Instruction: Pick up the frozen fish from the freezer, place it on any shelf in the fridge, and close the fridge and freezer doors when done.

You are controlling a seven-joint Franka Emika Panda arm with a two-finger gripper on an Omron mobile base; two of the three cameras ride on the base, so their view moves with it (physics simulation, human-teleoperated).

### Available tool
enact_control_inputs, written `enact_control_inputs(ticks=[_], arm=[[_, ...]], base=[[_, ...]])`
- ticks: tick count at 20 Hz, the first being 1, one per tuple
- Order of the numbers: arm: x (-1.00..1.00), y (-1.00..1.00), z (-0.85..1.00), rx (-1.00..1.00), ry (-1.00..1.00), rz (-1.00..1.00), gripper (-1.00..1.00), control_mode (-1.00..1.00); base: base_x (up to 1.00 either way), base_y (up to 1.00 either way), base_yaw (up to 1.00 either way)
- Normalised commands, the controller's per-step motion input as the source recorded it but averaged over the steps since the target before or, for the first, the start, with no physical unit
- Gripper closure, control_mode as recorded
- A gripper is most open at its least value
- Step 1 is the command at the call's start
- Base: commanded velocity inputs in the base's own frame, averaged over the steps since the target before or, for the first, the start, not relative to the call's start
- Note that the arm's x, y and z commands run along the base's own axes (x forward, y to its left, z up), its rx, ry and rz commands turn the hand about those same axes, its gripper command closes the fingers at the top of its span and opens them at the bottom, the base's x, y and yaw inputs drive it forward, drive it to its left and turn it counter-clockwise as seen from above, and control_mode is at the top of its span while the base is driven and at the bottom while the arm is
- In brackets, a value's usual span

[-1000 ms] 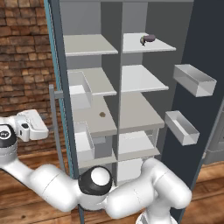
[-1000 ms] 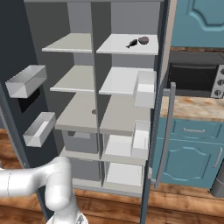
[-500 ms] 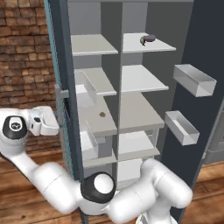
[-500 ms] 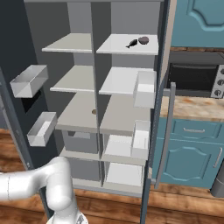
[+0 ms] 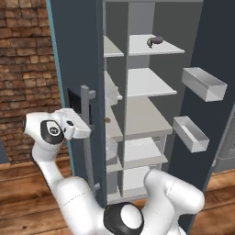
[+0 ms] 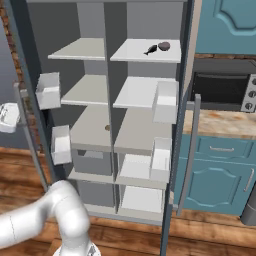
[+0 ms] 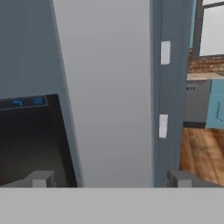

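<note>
- We see the gripper (image 5: 85, 131) at the outer face of the freezer door (image 5: 73, 59), beside the grey bar handle (image 5: 87, 133) on that door.
- In the hand view, the two finger tips (image 7: 41, 178) stand far apart with the grey bar handle between them; the jaws are wide apart and hold nothing.
- The hand view faces the door surface, with the black panel (image 7: 30, 140) and its blue lights at the left.
- The frozen fish (image 6: 150, 49) lies on the top shelf (image 6: 145, 52) of the right-hand compartment, just beside a dark maroon rounded lump (image 6: 163, 46).
- In the left base view, the same pair sits on the top shelf; the fish is too small there to tell from the lump.
- The freezer door stands partly swung across the left compartment in the left base view.
- The fridge door (image 6: 182, 125) stands open at the right, its inner bins (image 6: 164, 102) facing the shelves.
- We note a small brown item (image 6: 107, 127) on a middle shelf of the left compartment.
</note>
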Motion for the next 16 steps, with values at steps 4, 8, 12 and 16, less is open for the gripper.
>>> enact_control_inputs(ticks=[4,8,12,16], arm=[[0.72,-0.91,0.0,0.01,0.0,0.16,-1.0,-1.0],[0.91,-0.83,0.0,0.0,0.0,0.15,-1.0,-1.0],[0.91,-0.59,0.0,0.0,0.0,0.12,-1.0,-1.0],[0.75,-0.38,0.0,0.0,0.03,0.07,-1.0,-1.0]], base=[[0.0,0.0,0.0],[0.0,0.0,0.0],[0.0,0.0,0.0],[0.0,0.0,0.0]])
